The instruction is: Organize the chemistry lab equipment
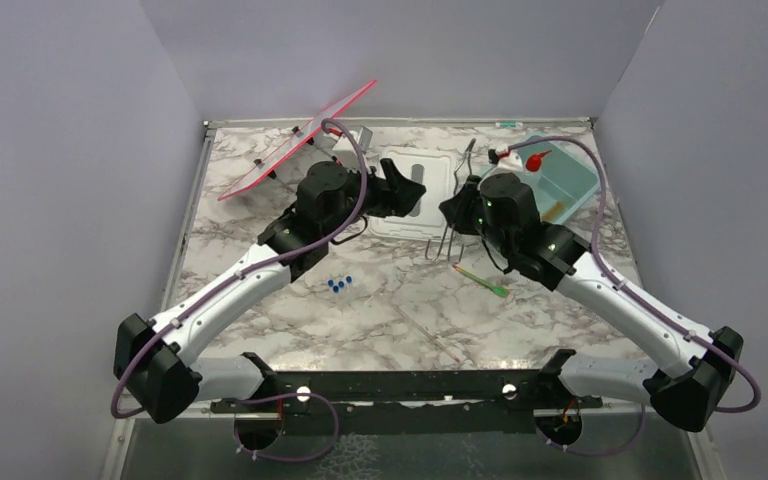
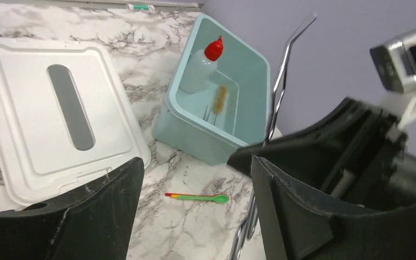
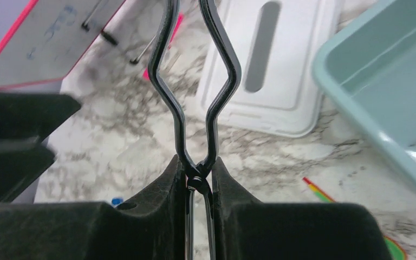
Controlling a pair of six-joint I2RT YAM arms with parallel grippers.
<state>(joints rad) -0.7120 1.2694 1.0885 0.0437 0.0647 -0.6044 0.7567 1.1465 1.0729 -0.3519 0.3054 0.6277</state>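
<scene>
My right gripper (image 3: 197,181) is shut on a silver metal pair of tongs, pinched at its pivot. From above, the right gripper (image 1: 456,211) holds the tongs above the marble, between the white lid and the teal tub. My left gripper (image 1: 406,190) hovers open over the lid's left side with nothing in it. In the left wrist view the left gripper (image 2: 195,216) frames a green-tipped stick (image 2: 197,197) lying on the marble. A white squeeze bottle with a red nozzle (image 2: 200,67) and a tan-bristled brush (image 2: 220,100) lie inside the tub. Blue-capped tubes (image 1: 338,285) lie left of centre.
The teal tub (image 1: 575,185) stands at the back right and the white lid (image 1: 400,165) lies flat at the back centre. A red-rimmed clear board (image 1: 295,140) stands tilted at the back left. Grey walls close in three sides.
</scene>
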